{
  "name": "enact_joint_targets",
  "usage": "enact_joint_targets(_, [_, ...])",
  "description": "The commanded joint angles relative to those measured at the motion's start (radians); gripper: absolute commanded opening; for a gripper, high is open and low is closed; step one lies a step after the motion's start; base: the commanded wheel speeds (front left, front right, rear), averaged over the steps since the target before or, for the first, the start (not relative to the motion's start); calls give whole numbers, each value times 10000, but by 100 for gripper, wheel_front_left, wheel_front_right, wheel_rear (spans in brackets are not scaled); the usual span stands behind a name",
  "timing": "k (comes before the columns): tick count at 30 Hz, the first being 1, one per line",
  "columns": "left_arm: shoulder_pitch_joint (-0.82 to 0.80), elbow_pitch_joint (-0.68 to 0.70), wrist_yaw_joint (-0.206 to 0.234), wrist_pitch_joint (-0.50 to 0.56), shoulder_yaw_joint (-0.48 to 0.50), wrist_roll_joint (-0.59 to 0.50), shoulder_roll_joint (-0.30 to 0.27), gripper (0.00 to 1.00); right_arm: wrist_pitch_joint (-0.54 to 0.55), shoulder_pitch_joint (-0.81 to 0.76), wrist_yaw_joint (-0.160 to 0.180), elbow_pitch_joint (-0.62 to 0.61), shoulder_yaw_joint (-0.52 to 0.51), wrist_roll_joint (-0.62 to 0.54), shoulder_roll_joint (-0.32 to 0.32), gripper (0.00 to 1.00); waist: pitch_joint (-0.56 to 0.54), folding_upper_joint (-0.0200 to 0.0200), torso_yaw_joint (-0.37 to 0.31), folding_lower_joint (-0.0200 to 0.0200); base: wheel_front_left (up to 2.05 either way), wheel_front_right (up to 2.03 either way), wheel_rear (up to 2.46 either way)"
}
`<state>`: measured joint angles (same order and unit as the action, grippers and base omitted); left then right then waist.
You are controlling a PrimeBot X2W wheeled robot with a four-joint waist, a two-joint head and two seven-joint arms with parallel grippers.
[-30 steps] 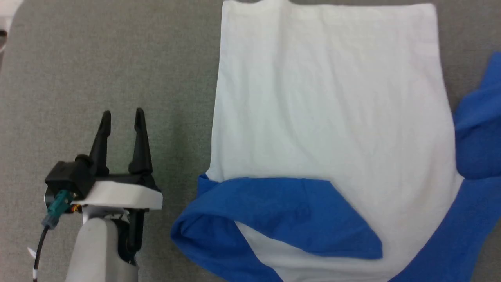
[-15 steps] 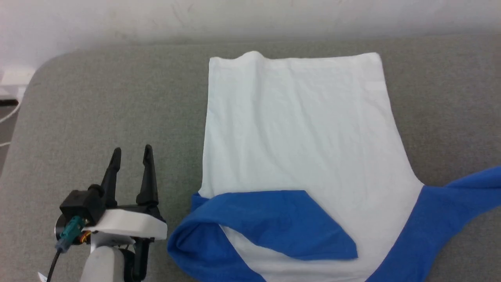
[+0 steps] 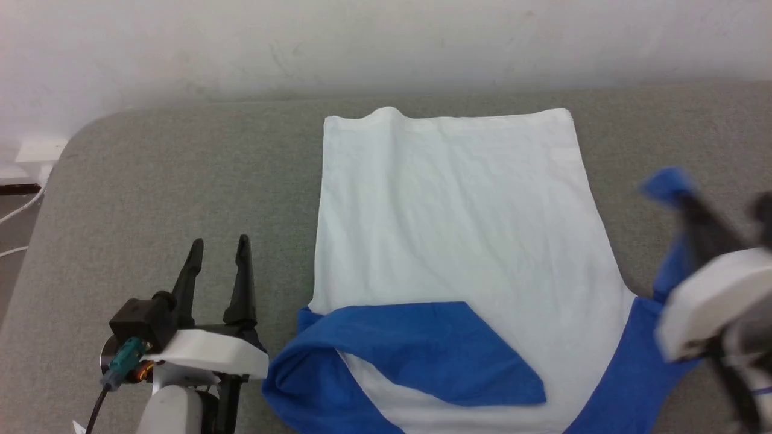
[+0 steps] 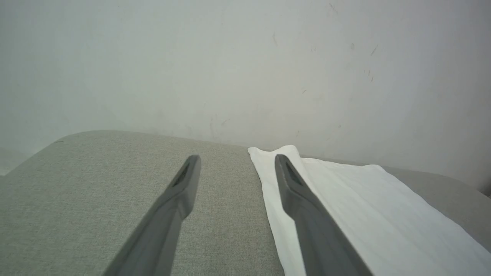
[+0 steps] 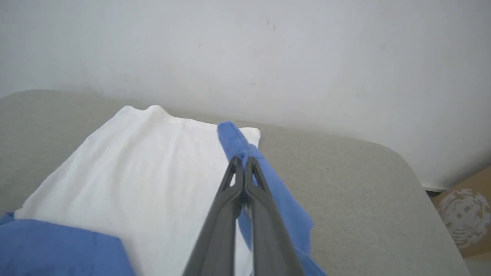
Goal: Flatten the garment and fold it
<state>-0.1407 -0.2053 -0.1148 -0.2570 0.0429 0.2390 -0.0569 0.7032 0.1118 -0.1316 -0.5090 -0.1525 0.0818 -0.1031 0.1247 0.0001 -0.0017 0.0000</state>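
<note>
At right, the dark two-fingered right claw (image 5: 241,164) grasps one raised blue sleeve (image 5: 230,138) of the thin white cloth garment (image 3: 446,211), lying flat on the grey fabric bench (image 3: 181,181); the left claw (image 3: 219,244) hovers released beside it.

A grey fabric-covered surface (image 3: 169,181) spreads across the head view, its rounded corner at ten o'clock. A scuffed white wall (image 3: 386,42) runs along twelve o'clock. At nine o'clock, off the surface's edge, lie a white cable (image 3: 18,211) and a pale boxy fitting (image 3: 39,149). In the right wrist view, brown cardboard (image 5: 466,214) with a pale print shows at four o'clock.
</note>
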Motion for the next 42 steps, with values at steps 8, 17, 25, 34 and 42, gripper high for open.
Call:
enact_joint_targets(8, [-130, -92, -103, -47, -113, 145, 7, 100, -269, 454, 9, 2246, 4222, -12, 439, 0, 246, -1, 231, 0, 0, 0, 0])
enact_joint_targets(17, [-455, -130, -125, -47, -343, 318, 37, 100, -919, 1640, 9, 6576, 6496, 285, 520, 0, 716, -1, 737, 0, 0, 0, 0])
enact_joint_targets(25, [-450, -185, -121, -47, -319, 322, 51, 100, -531, 1860, 9, 7932, 7301, 1212, 526, 0, 755, -1, 807, 0, 0, 0, 0])
enact_joint_targets(34, [-265, -262, -119, -47, -405, 140, 52, 100, -1726, 1307, 9, 6141, 6450, 3101, 527, 100, 351, -1, 499, 0, 0, 0, 0])
enact_joint_targets(42, [-368, -317, -129, -47, -495, -60, -173, 100, -4594, 189, 9, 3670, 3962, 2879, 528, 100, 254, -1, -189, 0, 0, 0, 0])
